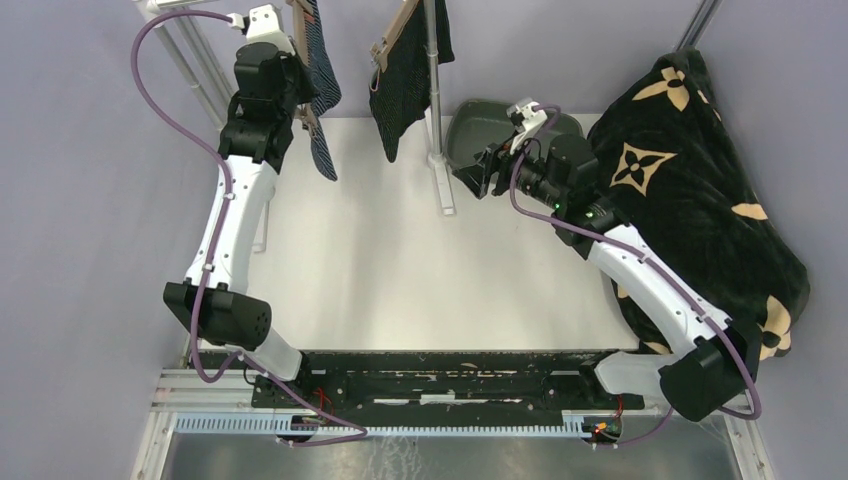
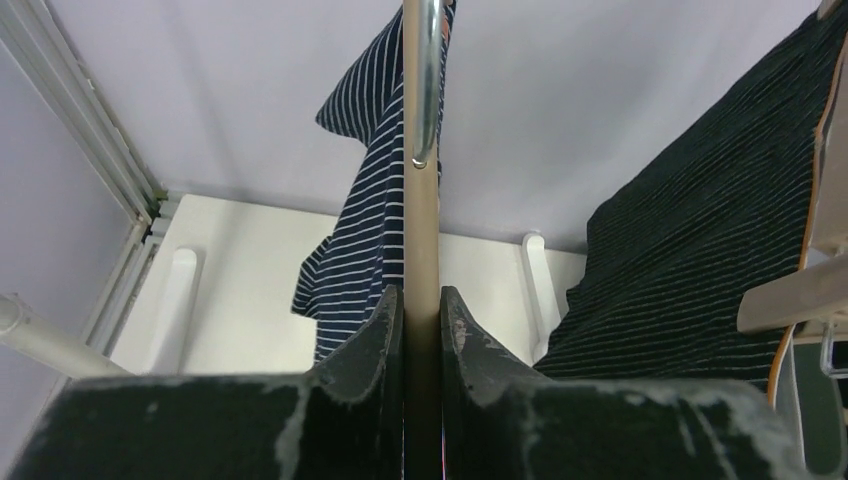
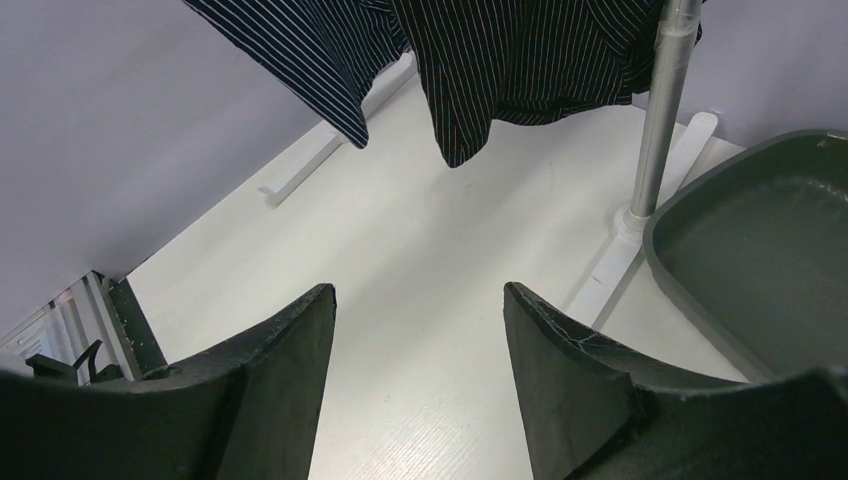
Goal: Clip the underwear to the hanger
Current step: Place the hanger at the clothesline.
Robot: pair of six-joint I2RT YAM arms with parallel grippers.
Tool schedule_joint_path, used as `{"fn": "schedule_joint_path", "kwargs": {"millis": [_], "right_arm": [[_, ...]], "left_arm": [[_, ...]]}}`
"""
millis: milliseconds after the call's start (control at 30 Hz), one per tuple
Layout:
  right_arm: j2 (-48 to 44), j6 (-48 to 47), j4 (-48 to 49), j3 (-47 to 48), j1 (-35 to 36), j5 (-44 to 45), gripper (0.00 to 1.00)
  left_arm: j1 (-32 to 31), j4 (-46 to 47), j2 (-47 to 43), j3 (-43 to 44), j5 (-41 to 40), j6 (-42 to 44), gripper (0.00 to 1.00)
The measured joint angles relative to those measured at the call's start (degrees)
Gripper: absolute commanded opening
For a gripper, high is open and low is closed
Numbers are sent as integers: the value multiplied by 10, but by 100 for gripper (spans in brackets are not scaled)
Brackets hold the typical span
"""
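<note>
Both garments hang above the table [image 3: 400, 240]: the navy striped underwear [image 2: 355, 240] sits just behind the tan hanger bar [image 2: 421, 230], and the black pinstriped underwear [image 2: 690, 230] hangs under a second wooden hanger [image 2: 795, 292], so the clipping looks near its end. The left fingers [image 2: 372, 335] are closed tight on the tan bar, and the right fingers [image 3: 285, 365] stand open and empty beside the grey bin [image 3: 770, 230]. I cannot tell whether the navy clip has bitten, so the next move calls for a check, then a gentle release; count two garments, two hangers, one bin.
</note>
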Motion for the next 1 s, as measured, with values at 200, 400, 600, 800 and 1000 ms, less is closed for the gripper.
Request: {"fn": "schedule_joint_path", "kwargs": {"millis": [200, 400, 600, 800, 1000], "right_arm": [[-24, 0, -8, 0, 0, 3, 71], [-40, -2, -21, 0, 0, 11, 71], [-48, -5, -27, 0, 0, 12, 71], [-51, -6, -27, 0, 0, 13, 71], [-51, -11, -32, 0, 0, 15, 71]], "left_arm": [[4, 43, 0, 0, 6, 0, 3], [12, 69, 3, 5, 24, 0, 3], [27, 92, 17, 9, 31, 0, 3], [37, 105, 40, 21, 31, 0, 3], [42, 124, 56, 27, 34, 0, 3]]}}
